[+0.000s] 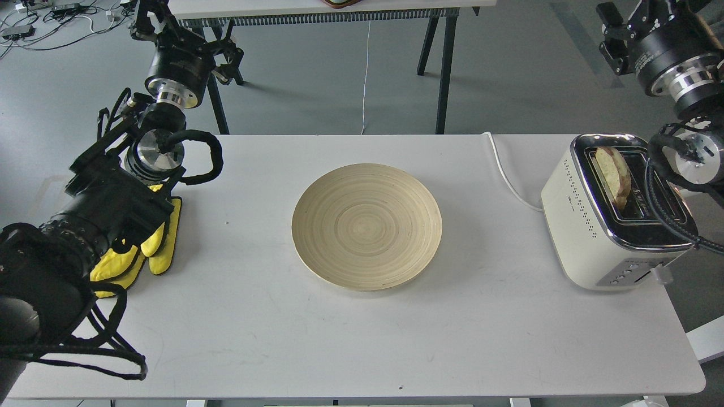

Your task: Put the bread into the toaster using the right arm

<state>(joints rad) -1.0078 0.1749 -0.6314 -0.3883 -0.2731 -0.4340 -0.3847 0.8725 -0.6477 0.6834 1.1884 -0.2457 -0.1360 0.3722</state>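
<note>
The bread point(613, 174) stands on edge in the left slot of the cream-white toaster point(588, 226) at the table's right end, its top sticking out above the chrome. My right arm is raised clear of the toaster at the top right. Its gripper point(626, 28) is dark and partly cut off by the frame edge, and its fingers cannot be told apart. It holds nothing that I can see. My left gripper point(150, 20) is up at the far left, beyond the table, open and empty.
A round bamboo plate point(367, 226) lies in the middle of the white table point(452, 339). A yellow cloth point(153, 249) lies under my left arm. The toaster's white cord point(509, 181) runs off the back edge. Another table's legs point(444, 68) stand behind.
</note>
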